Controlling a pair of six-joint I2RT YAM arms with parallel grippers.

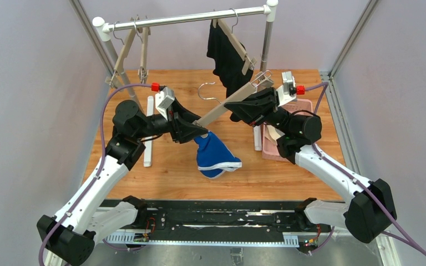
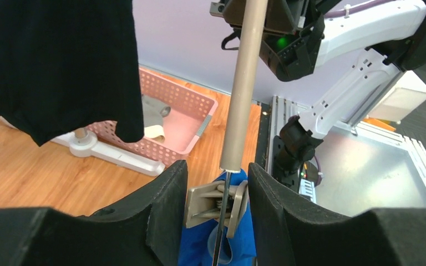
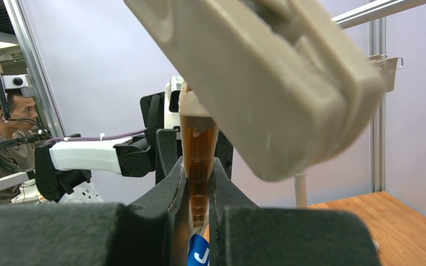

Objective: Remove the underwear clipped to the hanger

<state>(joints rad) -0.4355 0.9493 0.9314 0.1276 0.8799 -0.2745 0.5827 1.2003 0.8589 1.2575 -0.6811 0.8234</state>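
My right gripper [image 1: 243, 105] [image 3: 198, 166] is shut on the bar of a beige hanger [image 1: 222, 110] [image 3: 197, 138] and holds it tilted above the table. My left gripper [image 1: 202, 133] [image 2: 216, 169] is closing on the clip [image 2: 216, 202] at the hanger's lower end. The blue underwear [image 1: 216, 158] [image 2: 199, 249] [image 3: 198, 252] hangs from that clip above the table. The black underwear [image 1: 224, 61] [image 2: 55, 61] is clipped to another hanger on the rack. The grey underwear [image 2: 154, 113] lies in the pink basket [image 2: 191, 102] [image 1: 302, 105].
The rack's bar [image 1: 188, 19] runs across the back, with empty hangers [image 1: 130, 52] at its left end. Its white feet [image 1: 148, 133] rest on the wooden table. The hanger's free upper clip [image 3: 266, 83] looms close to the right wrist camera.
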